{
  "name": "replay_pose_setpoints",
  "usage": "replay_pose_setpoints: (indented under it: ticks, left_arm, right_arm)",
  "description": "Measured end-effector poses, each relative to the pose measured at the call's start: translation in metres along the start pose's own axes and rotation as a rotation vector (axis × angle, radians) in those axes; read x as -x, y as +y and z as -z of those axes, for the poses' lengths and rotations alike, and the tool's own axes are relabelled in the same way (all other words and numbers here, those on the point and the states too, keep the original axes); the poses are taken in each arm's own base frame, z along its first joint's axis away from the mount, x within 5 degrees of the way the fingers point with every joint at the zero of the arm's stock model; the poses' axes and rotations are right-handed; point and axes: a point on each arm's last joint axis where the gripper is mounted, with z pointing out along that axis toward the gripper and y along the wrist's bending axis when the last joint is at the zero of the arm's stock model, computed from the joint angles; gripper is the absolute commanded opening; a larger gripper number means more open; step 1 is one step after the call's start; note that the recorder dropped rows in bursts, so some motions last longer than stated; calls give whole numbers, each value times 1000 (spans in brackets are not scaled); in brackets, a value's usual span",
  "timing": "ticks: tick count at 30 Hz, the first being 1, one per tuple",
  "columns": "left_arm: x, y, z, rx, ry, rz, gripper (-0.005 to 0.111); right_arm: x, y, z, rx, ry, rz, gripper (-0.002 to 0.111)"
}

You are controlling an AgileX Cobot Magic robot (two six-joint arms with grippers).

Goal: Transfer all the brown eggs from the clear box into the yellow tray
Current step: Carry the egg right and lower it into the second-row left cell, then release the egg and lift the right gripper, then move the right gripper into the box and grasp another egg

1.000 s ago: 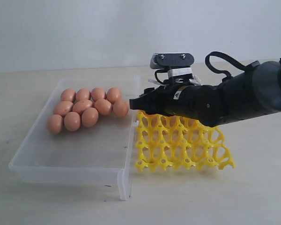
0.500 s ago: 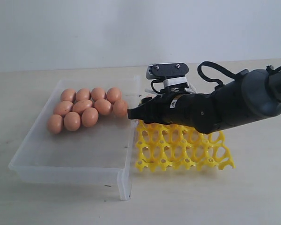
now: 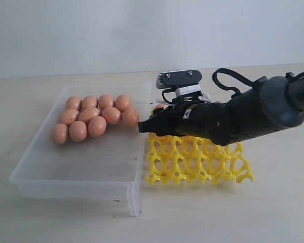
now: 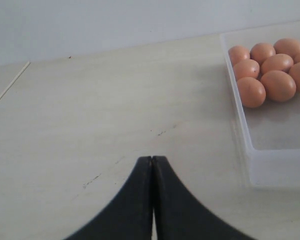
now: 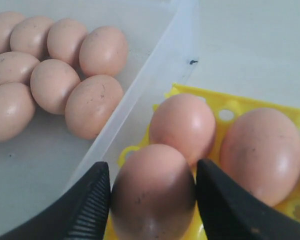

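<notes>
The left end effector (image 4: 151, 160), fingers pressed together, sits over the surface (image 4: 90, 100) near the clear box (image 3: 81, 174), where brown eggs (image 3: 89, 114) cluster at the far end. The right arm (image 3: 243, 114) reaches low across the yellow tray (image 3: 197, 162). The right end effector (image 5: 151, 172) clamps one egg (image 5: 152, 200) over the tray's box-side edge, beside two seated eggs (image 5: 182, 122).

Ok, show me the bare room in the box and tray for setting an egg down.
Free: the clear box floor between the brown eggs and its near wall; the near rows of the yellow tray, before the arm. Crowded: the box's far end, and the tray corner by the box, where the right pincer holds an egg beside seated eggs.
</notes>
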Motion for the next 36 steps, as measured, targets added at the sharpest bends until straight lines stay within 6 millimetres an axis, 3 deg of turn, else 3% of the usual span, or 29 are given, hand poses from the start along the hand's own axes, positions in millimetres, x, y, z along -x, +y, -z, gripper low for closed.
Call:
replay_pose_setpoints:
  ticks: [3,13,18,19,20,23,25,29,33,36]
  left_arm:
    - [0,0,0,0,0,0,0]
    - [0,0,0,0,0,0,0]
    - [0,0,0,0,0,0,0]
    - [0,0,0,0,0,0,0]
    - [0,0,0,0,0,0,0]
    - [0,0,0,0,0,0,0]
    - [0,0,0,0,0,0,0]
    - [0,0,0,0,0,0,0]
    - [0,0,0,0,0,0,0]
    - [0,0,0,0,0,0,0]
  right_arm:
    - [2,0,2,1,-6,0,60]
    - [31,8,28,30,-98,-7,57]
    - [57,22,49,79,-53,-78,22]
    - [63,28,52,95,-40,-72,5]
    - [77,45,57,138,-8,-24,0]
    - [97,83,60,226,60,101,0]
    - [110,104,49,275,124,156,0]
    - [106,129,-9,319,315,195,10]
    - [102,135,-44,286,423,167,35]
    - [98,123,-63,163,450,130,49]
